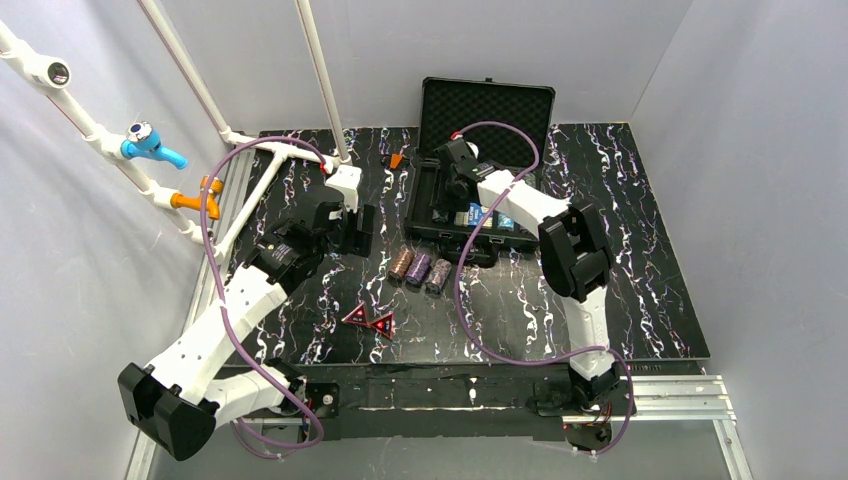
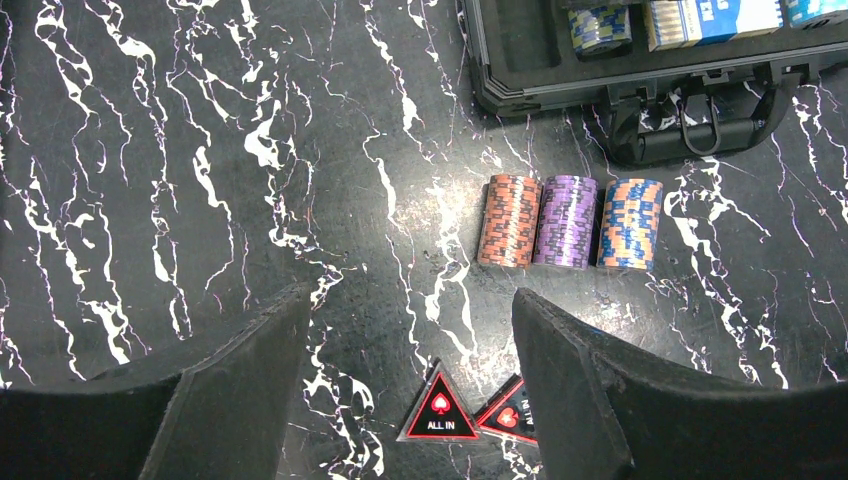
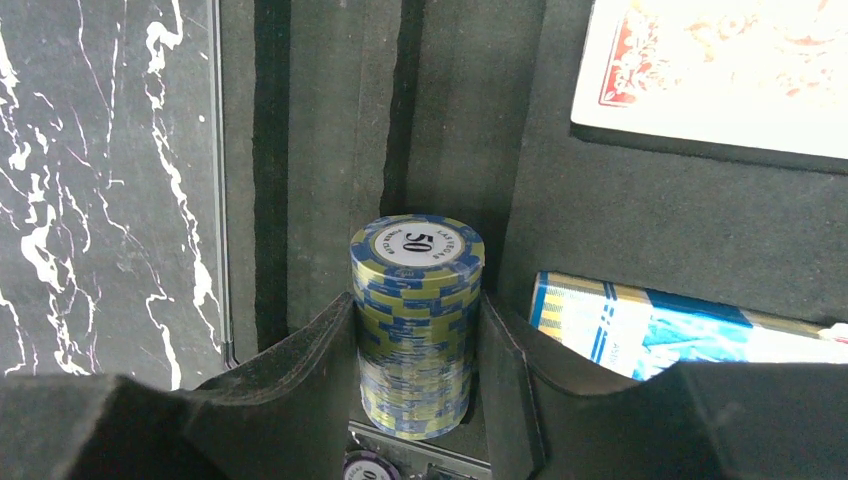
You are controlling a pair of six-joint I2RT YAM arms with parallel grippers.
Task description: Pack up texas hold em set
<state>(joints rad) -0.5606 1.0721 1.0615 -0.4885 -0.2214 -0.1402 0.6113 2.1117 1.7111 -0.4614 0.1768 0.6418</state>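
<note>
Tabletop (image 1: pixel 620 290): black marble pattern, everything sits on it.

Case (image 1: pixel 487 105): at the far middle, lid standing open with the foam side facing the arms, handle toward the near edge. Partly packed.

Right gripper (image 3: pixel 415 310): inside the case at its left end, closed on the 50 chip stack (image 3: pixel 415 330), a yellow-green and blue stack pinched on both sides by the fingers (image 3: pixel 300 370), "50" face toward the wrist camera. Can't tell whether the stack's bottom touches the foam.

Left gripper (image 2: pixel 410 300): wide, nothing between the fingers, hovering above bare tabletop left of the case.

Loose chips: orange stack (image 2: pixel 510 221), purple stack (image 2: pixel 566 222) and blue-orange stack (image 2: pixel 630 224) lie on their sides, touching in a row, just in front of the case handle.

Decks: blue deck (image 3: pixel 640 325) lies in the case just right of the held stack; red deck (image 3: pixel 720 70) is beyond it, also in the case.

Two red triangles (image 2: pixel 440 408) (image 2: pixel 505 412): flat on the tabletop, side by side, nearer than the loose chips; one reads "ALL IN".

Small orange object (image 1: pixel 397 160): on the tabletop just left of the case lid.
</note>
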